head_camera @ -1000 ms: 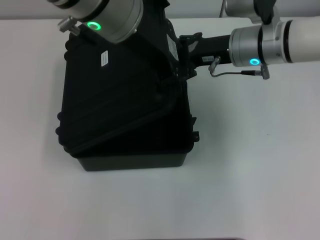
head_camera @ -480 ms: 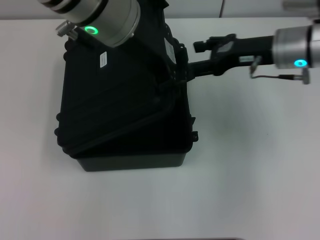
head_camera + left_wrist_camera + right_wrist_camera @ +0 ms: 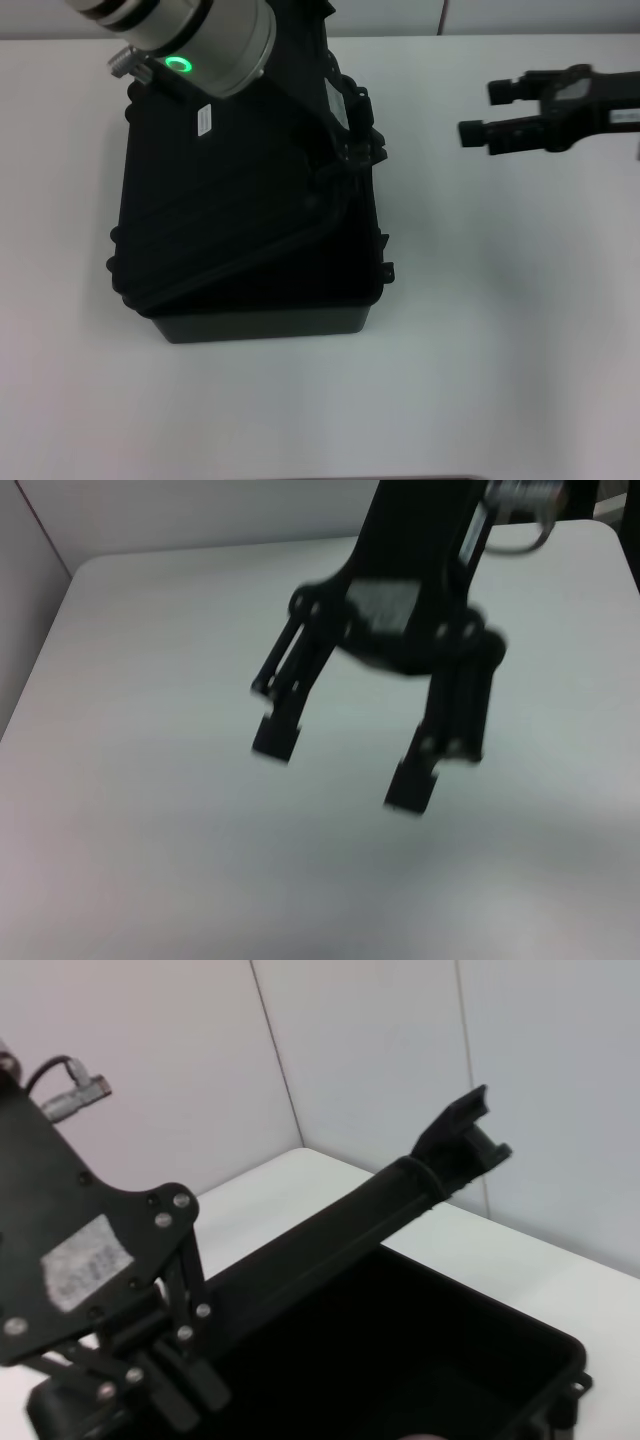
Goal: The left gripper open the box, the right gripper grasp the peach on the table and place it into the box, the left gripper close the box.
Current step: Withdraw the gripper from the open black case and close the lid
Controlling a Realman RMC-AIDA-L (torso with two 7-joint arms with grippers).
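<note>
The left gripper point(image 3: 350, 140) props up the lid of the box point(image 3: 250, 240); its fingers are nearly closed. A white label sticker point(image 3: 201, 119) shows unreadable print. The right gripper point(image 3: 480, 112), far right above the table point(image 3: 500, 350), is spread and empty.

Peach barely seen inside dark box point(image 3: 250, 270)

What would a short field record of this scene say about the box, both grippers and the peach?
box: on the table, lid partly raised
left gripper: at the raised lid's edge
right gripper: open, empty, above the table, apart from the box
peach: barely in view
</note>
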